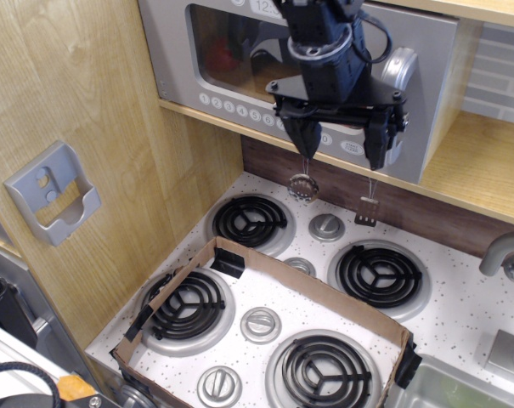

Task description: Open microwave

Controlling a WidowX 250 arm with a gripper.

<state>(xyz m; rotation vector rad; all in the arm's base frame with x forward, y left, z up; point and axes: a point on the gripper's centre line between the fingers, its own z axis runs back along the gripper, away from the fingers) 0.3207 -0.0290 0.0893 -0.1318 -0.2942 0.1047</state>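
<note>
- Microwave (240, 64) on wooden shelf, door shut; arm hides most of its grey loop handle (401, 72).
- Clock display cut off.
- Gripper (339, 144) jaws spread, empty.

One microwave (240, 59), four burners (249, 220), five knobs (261, 324), two hanging utensils (302, 184), one cardboard frame (324, 299).

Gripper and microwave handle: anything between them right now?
Nothing shows between. In the only view, the open gripper overlaps the microwave handle, hiding its lower part; depth gap cannot be judged.
</note>
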